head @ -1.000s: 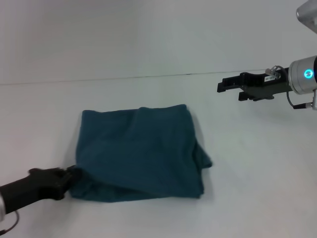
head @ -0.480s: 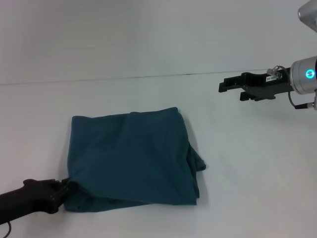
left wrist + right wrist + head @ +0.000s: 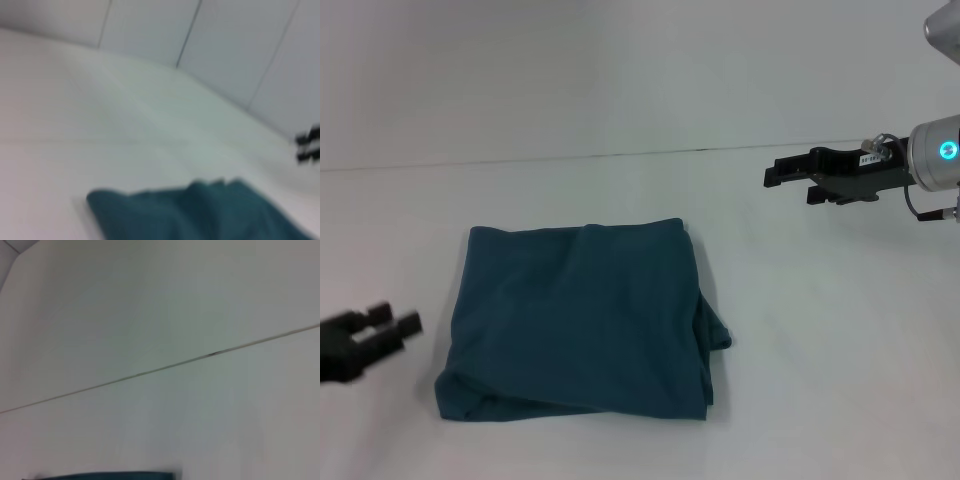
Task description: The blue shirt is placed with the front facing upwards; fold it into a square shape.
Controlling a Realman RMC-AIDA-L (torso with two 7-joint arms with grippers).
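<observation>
Now I see the blue shirt (image 3: 582, 318) folded on the bench (image 3: 800, 380); my left gripper (image 3: 382, 327) beside it, fingers released; right gripper (image 3: 782, 173) well apart, its fingers open.

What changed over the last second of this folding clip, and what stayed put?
The left end effector let go of the blue shirt at its near left corner and pulled back to the left, now open and clear of the cloth. The shirt slid slightly left and settled flatter. The right end effector stayed raised at far right.
</observation>
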